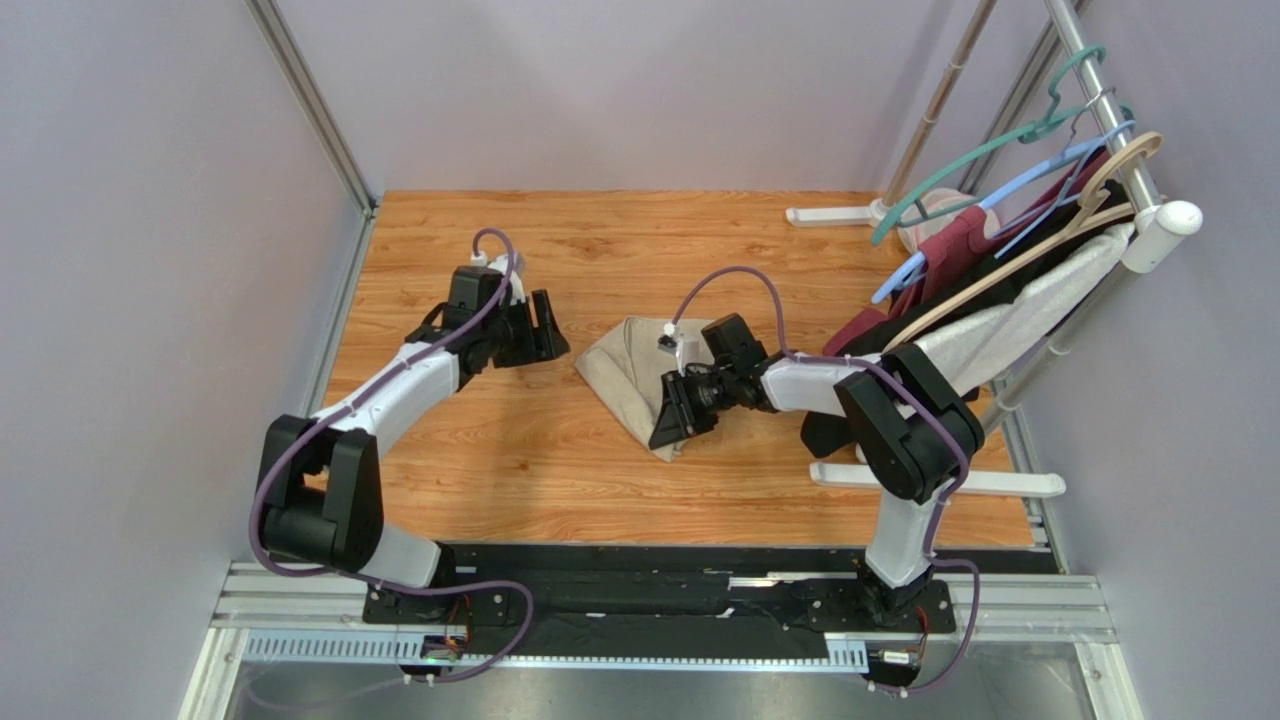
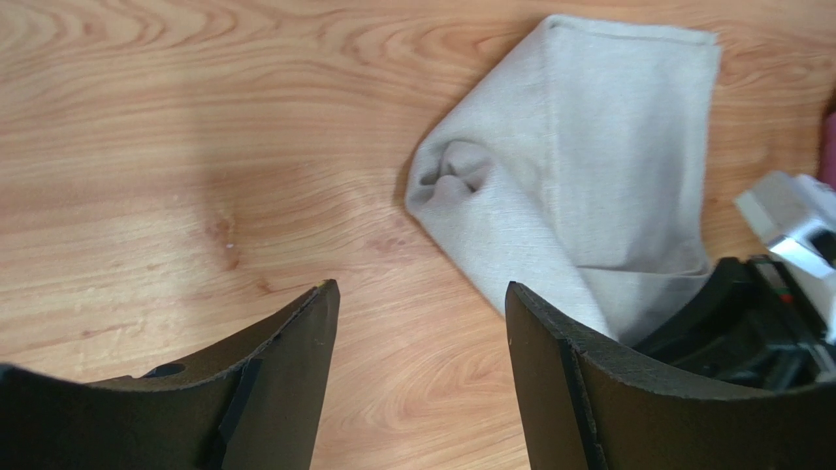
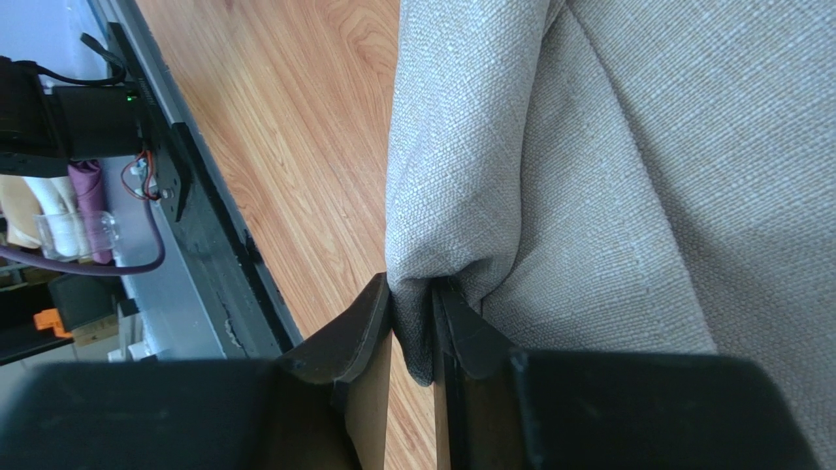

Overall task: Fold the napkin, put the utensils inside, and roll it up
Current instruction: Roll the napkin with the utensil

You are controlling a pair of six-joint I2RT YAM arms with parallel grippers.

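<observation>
The beige napkin point(image 1: 628, 375) lies loosely folded on the wooden table, near the middle. My right gripper point(image 1: 672, 416) is at its near right edge. In the right wrist view, the gripper point(image 3: 413, 302) has its fingers closed on a bunched fold of the napkin point(image 3: 638, 176). My left gripper point(image 1: 538, 333) hovers left of the cloth, apart from it. In the left wrist view, this gripper point(image 2: 420, 294) is open over bare wood, and the napkin point(image 2: 589, 147) lies ahead and to the right. No utensils are in view.
A garment rack point(image 1: 1142, 180) with hangers and maroon, white and black clothes point(image 1: 977, 300) stands on the right, with its white feet point(image 1: 939, 480) on the table. Grey walls close in the left and back. A black rail point(image 3: 196, 225) runs along the near edge.
</observation>
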